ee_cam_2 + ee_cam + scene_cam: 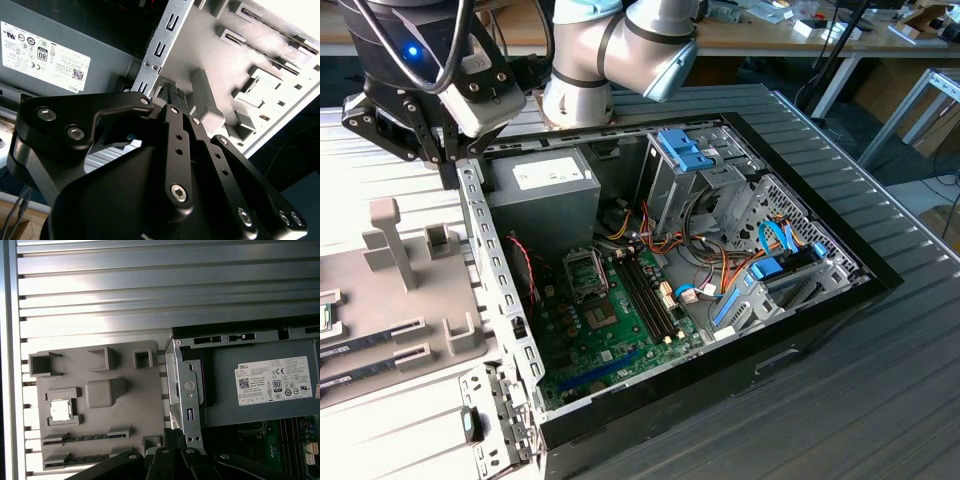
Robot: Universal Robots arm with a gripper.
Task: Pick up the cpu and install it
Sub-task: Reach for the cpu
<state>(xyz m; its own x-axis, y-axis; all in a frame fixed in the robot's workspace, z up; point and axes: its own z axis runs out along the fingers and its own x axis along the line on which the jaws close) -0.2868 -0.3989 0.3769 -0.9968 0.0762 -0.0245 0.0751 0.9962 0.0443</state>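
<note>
So the arm's claw (445, 165) hangs right over the PC case (500, 300), at the corner where the side wall meets the power supply (542, 190). In both wrist views its black linkage arms sit in front of the camera. The claw is fully shut and has nothing in it.

The cpu (60, 411) hasn't been picked up. It lies flat in a square pocket of the grey parts tray (140, 405), just outside the case on the side nearest the power supply, silver top up, well apart from the claw. The tray lies on the ribbed metal surface (150, 290), close beside the case wall.

For writing, the main thing is the white sticker (274, 381) on the power supply's top face. It has black print, a small square code and a row of certification-type marks. It also shows in the second wrist view (45, 52).

Inside the case, the green motherboard (610, 340) covers the floor below the power supply, with the square metal socket frame (585, 272) about mid-board. Blue drive brackets (685, 150) sit on the case's far side from the tray.
</note>
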